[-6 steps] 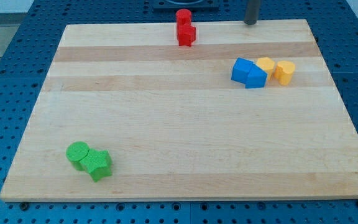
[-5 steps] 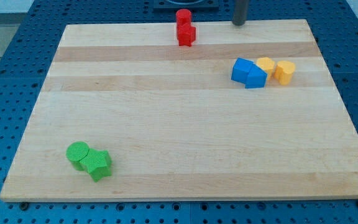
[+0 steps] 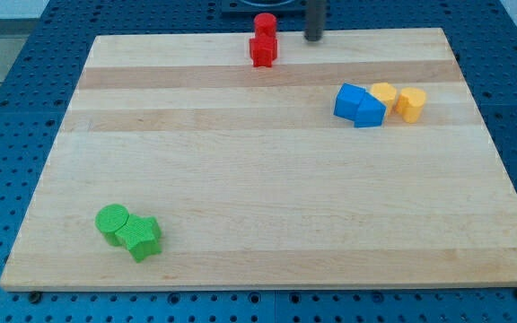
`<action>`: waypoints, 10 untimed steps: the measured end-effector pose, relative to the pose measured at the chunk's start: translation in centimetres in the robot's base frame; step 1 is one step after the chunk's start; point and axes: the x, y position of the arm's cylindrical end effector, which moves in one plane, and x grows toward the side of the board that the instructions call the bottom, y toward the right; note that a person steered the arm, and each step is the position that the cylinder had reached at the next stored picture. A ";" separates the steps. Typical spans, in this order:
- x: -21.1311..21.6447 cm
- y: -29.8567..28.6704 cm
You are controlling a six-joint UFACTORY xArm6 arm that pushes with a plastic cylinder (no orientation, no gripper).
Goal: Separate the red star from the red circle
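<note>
We are holding our bare tool (image 3: 314, 39), gripping nothing, just right of the touching red star (image 3: 263, 50) and red circle (image 3: 264, 24), needing to be wedging between them.

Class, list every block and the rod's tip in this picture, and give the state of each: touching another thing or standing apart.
red circle: touching red star
red star: touching red circle
blue blocks: touching each other
yellow blocks: side by side
green blocks: touching each other
my tip: apart, right of the reds
</note>
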 end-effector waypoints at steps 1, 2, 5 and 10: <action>3.8 -8.1; 8.9 -11.2; 9.9 -5.5; 20.5 1.8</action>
